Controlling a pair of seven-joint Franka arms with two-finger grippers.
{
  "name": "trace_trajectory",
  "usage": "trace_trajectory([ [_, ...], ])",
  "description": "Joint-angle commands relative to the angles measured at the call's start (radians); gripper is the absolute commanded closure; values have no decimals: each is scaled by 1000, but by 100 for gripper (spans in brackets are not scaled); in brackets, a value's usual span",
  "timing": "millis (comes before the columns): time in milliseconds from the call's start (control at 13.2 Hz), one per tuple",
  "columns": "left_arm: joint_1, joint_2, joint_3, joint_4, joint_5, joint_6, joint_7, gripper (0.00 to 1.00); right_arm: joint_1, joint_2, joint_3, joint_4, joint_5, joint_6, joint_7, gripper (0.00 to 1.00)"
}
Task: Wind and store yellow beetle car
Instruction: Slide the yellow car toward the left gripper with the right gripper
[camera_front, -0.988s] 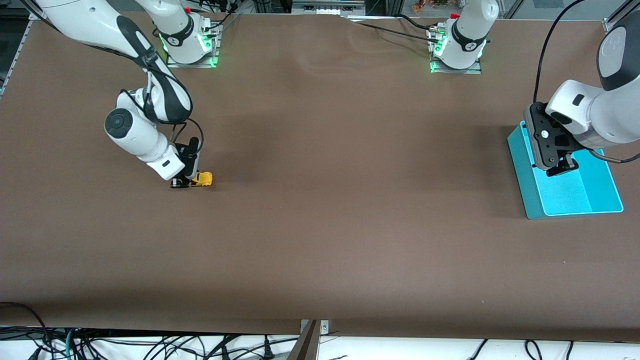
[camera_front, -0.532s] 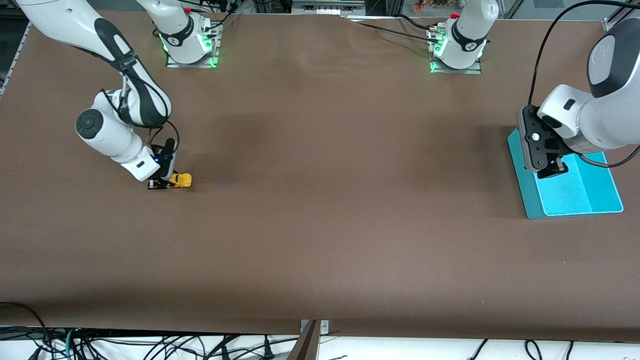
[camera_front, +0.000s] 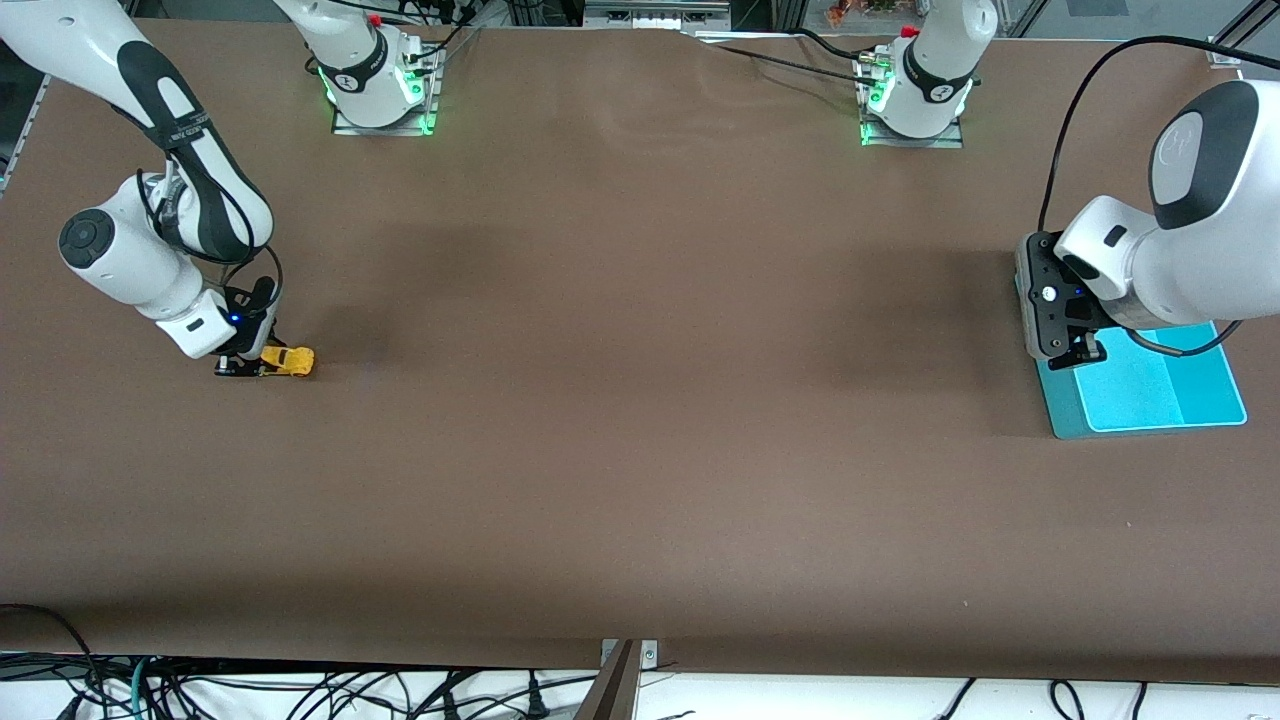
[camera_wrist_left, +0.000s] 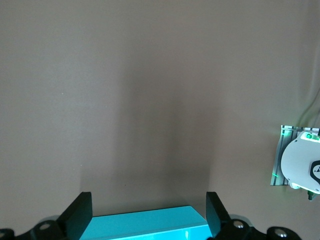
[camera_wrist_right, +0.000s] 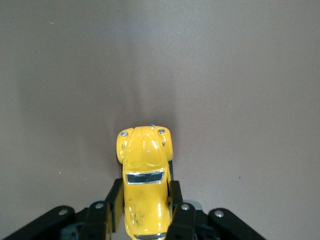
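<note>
Right claw (camera_front: 262, 362) clamped the yellow beetle car (camera_front: 288, 360) on the table (camera_front: 640, 400); wheels might skid. Left claw (camera_front: 1078, 352) waited wide.

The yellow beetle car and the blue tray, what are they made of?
The yellow beetle car looks like glossy painted metal or hard plastic: its roof shines. The blue tray looks like smooth matte plastic, with an even colour and thin raised walls. I can't be sure.

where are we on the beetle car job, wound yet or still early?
Done: the right hand is shut on the yellow beetle car, at table level near the right arm's end. In hand: it grips the car's sides in the right wrist view; winding can't be confirmed. Left: storing it. The teal tray holds no car, and the left hand hangs open over its edge.
</note>
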Motion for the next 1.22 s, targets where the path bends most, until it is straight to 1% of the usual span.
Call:
trace_trajectory([
  [0, 18, -47, 2, -87, -23, 74, 34, 0, -9, 63, -5, 9, -10, -13, -19, 60],
  [76, 25, -54, 7, -121, -25, 111, 37, 0, -9, 63, 16, 35, -8, -37, -18, 47],
  [152, 37, -69, 7, -144, -25, 119, 37, 0, -9, 63, 24, 55, -8, -62, -19, 26],
  [228, 37, -77, 8, -164, -26, 122, 37, 0, -9, 61, 33, 83, -8, -83, -19, 0],
  [304, 34, -84, 9, -175, -25, 124, 36, 0, -9, 61, 56, 109, -7, -115, -18, 0],
  [380, 34, -95, 9, -205, -25, 159, 36, 0, -7, 55, 61, 129, -4, -149, -10, 0],
  [456, 35, -127, 9, -259, -25, 205, 37, 0, -7, 40, 65, 137, -5, -175, 16, 0],
  [532, 37, -150, 9, -303, -25, 244, 37, 0, -7, 20, 88, 146, -4, -204, 34, 0],
  [608, 35, -159, 7, -322, -25, 257, 37, 0, -7, -5, 101, 179, -4, -267, 43, 0],
  [684, 35, -159, 8, -325, -25, 259, 37, 0, -6, -28, 105, 241, -5, -356, 42, 0],
  [760, 34, -159, 9, -334, -25, 265, 37, 0, -6, -60, 121, 296, -2, -445, 45, 0],
  [836, 34, -159, 9, -357, -22, 298, 36, 0, -4, -94, 137, 330, 0, -477, 50, 0],
  [988, 37, -159, 9, -429, -25, 399, 33, 0, -4, -190, 171, 347, 22, -487, 50, 0],
  [1064, 35, -161, 9, -449, -22, 439, 32, 0, -4, -253, 200, 347, 26, -494, 51, 0],
  [1140, 35, -161, 9, -457, -20, 449, 31, 0, -3, -297, 210, 349, 29, -496, 53, 0],
])
